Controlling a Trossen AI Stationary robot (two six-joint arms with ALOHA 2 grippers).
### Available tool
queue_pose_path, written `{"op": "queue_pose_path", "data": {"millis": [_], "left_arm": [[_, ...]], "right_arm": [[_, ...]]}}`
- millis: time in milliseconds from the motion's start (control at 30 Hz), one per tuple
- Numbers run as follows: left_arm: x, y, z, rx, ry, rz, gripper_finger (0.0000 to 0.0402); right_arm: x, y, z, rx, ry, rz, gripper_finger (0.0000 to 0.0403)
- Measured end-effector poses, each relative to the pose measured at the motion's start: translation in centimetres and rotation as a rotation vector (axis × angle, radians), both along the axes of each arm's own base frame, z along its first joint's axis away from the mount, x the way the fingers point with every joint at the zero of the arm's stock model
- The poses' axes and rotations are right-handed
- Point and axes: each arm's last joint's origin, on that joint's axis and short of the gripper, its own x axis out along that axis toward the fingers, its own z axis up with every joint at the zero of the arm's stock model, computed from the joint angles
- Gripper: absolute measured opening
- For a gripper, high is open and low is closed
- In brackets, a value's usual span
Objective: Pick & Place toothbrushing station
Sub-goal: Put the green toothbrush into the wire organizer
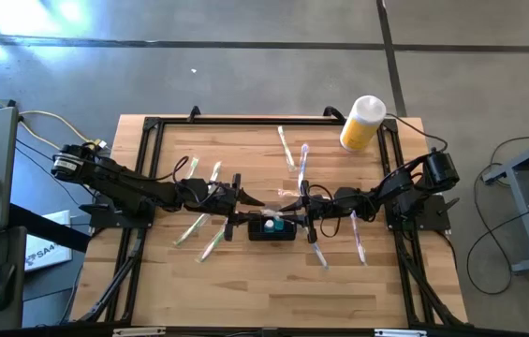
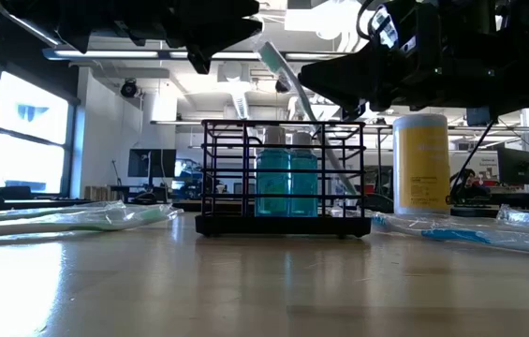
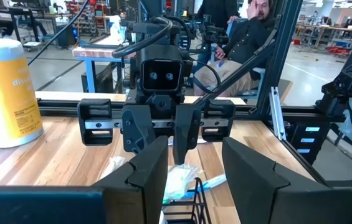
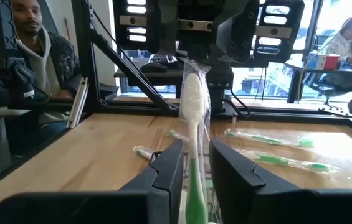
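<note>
Blue bottles (image 2: 287, 183) in low and high views

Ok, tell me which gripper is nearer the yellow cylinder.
Right. The right gripper is over the caddy, on the yellow cylinder's side; the left gripper is at the caddy's other end, farther away.

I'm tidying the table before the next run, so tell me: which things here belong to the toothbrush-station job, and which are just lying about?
In the job:
- black wire caddy
- wrapped toothbrush standing between the right gripper's fingers, over the caddy
- left gripper, open beside the caddy

Lying about:
- yellow canister at the far right corner
- spare wrapped toothbrushes scattered on the table
</note>
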Motion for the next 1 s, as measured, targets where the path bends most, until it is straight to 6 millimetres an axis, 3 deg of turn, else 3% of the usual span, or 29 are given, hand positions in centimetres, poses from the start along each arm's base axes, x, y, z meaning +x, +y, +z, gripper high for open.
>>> {"op": "queue_pose_path", "data": {"millis": [467,667,1000], "left_arm": [[0.0,0.0,-0.2,0.004,0.025,-0.002,0.0148],[0.0,0.0,-0.2,0.004,0.025,-0.002,0.0148],[0.0,0.0,-0.8,0.036,0.088,-0.003,0.0148]], "right_arm": [[-0.1,0.2,0.5,-0.028,-0.026,-0.004,0.0084],[-0.6,1.2,1.6,-0.11,-0.053,-0.104,0.0097],[-2.2,3.6,2.7,-0.228,0.062,-0.2,0.0113]]}}
